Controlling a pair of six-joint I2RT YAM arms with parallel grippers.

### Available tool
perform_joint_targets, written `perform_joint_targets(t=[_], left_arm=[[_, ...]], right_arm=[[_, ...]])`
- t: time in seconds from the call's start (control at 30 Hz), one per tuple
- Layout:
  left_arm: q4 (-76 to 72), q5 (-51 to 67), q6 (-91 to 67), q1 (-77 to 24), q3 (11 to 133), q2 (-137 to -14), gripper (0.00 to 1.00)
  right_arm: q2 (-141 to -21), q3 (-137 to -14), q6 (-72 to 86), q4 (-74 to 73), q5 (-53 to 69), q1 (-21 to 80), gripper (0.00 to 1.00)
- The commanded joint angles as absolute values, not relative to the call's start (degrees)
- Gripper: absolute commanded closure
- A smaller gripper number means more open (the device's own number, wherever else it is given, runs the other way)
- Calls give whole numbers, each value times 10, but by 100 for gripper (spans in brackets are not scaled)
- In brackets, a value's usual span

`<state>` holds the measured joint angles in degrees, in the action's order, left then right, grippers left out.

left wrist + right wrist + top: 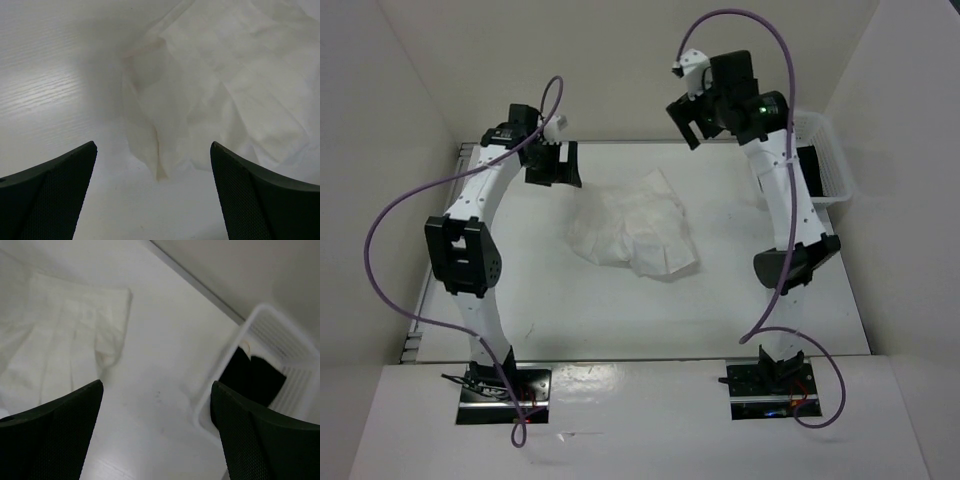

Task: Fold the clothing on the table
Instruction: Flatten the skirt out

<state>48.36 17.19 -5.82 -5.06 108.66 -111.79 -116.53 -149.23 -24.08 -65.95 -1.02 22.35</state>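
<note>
The clothing (632, 233) lies crumpled in a loose white heap on the middle of the table (550, 320). My left gripper (553, 163) hovers at the heap's far left, open and empty. In the left wrist view a corner of the clothing (210, 100) shows beyond the gripper (154, 150). My right gripper (698, 118) is raised above the far right of the table, open and empty. The right wrist view shows the clothing (60, 350) at the left, with bare table under the gripper (156, 387).
A white mesh basket (828, 165) stands at the table's far right edge, with a black cloth (252, 380) inside. White walls enclose the table on three sides. A metal rail (412, 345) runs along the left edge.
</note>
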Motion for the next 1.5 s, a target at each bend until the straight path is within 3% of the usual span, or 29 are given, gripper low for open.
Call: perform_joint_targets(t=[0.0,0.2,0.47,0.83,1.17,1.27,1.47], left_arm=[[477,122,-122,-70,1132,-1162,0],[489,110,-131,-83,1187,-1224,1],[483,92,-131,-89,1204,-1246,1],[453,98,-131,-89,1187,-1280,16],[447,92,-120,-89,1205,-1310,22],[447,103,-120,-89,1210,-1316,27],[447,109,-115,-89,1210,-1316,50]], right_arm=[[-1132,-1408,-250,-674,-8,177,7],[-1051,-1294,-256,-657,20,112,7],[-1037,-1274,-261,-657,31,89,7],[-1037,-1274,-261,-657,25,89,7],[-1032,-1264,-261,-657,19,89,7],[-1032,-1259,-261,-657,13,89,7],[-1032,-1259,-261,-651,8,89,8]])
